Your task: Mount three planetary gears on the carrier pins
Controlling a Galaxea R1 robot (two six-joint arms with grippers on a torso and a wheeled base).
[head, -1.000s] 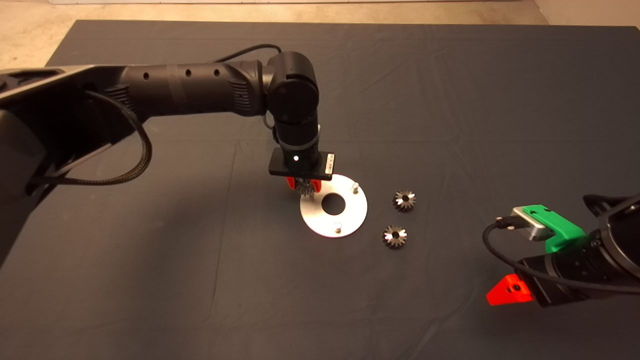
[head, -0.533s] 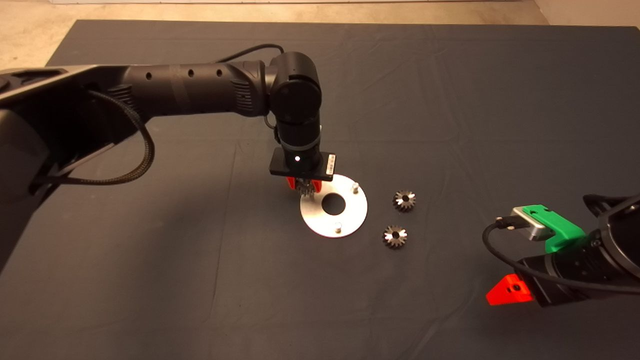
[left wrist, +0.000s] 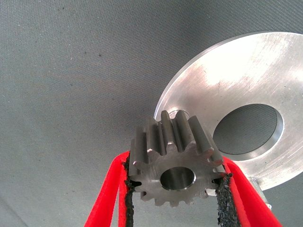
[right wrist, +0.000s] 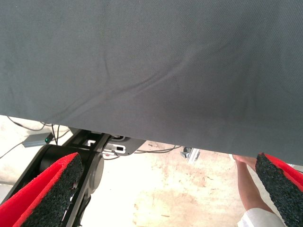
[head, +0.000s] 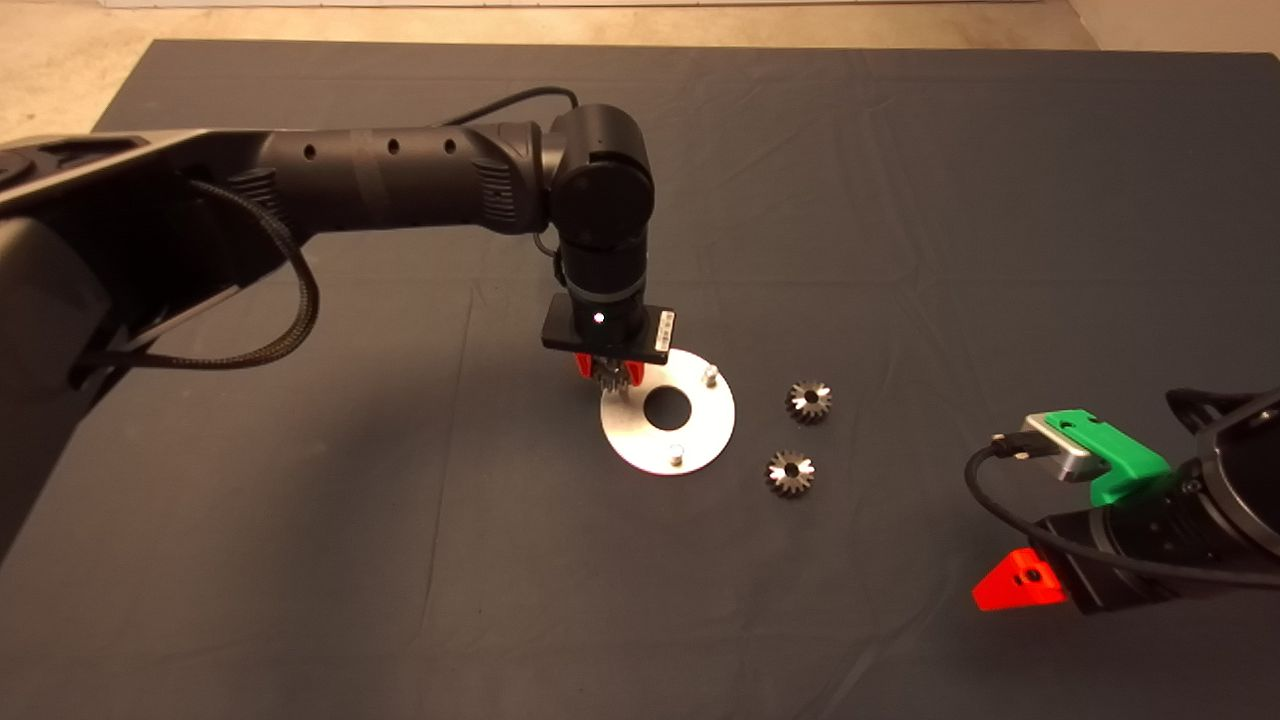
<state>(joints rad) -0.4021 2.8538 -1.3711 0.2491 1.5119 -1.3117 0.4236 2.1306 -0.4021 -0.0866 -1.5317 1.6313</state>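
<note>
since a second ago, left arm elbow shifted slightly toward the disc; everything else unchanged. left gripper [left wrist: 176, 189]: fingers clamped on one planetary gear [left wrist: 174, 165], held just over the disc's [head: 700, 440] pin on the left arm's side, bore not yet seated. two gears [head: 808, 401] [head: 790, 472] lie on the mat beside the disc, on its right side. two pins [head: 710, 376] [head: 676, 453] bare. right gripper [right wrist: 165, 189]: parked well off the disc, spread wide, empty. step in hand: first gear; next move calls for aligning bore and pin, then lowering.

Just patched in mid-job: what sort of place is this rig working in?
Likely a robot lab or test bench: a dark mat over a table, bare concrete floor with loose cables beyond it, and only gear parts laid out, a silver disc with loose gears.
</note>
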